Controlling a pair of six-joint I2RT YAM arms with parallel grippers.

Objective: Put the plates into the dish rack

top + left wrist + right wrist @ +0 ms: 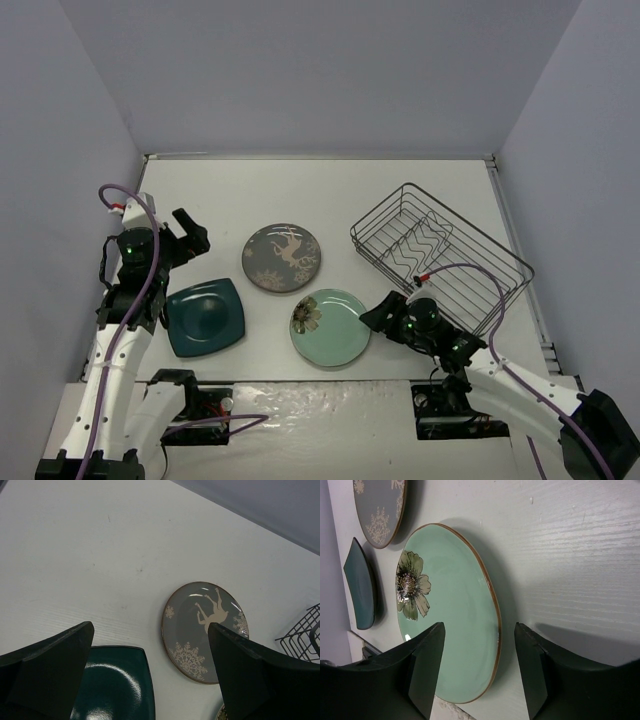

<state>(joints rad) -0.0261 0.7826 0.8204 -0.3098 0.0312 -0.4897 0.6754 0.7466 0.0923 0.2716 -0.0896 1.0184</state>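
Right gripper (480, 640), jaws wide and empty, sits at the 3 o'clock rim of mint-green plate (455, 625); first pickup still to come, next needs a rim pinch, then a lift toward dish rack (440, 255) at 1 o'clock.

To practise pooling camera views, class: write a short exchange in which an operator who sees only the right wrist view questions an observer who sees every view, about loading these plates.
Operator: My open right gripper frames the rim of the mint-green plate. Where do the plates go?
Observer: The dish rack stands to the right of that plate and farther back from the arm bases.
Operator: What is the other arm doing?
Observer: The left gripper is open and holds nothing, hovering just past the square teal plate.
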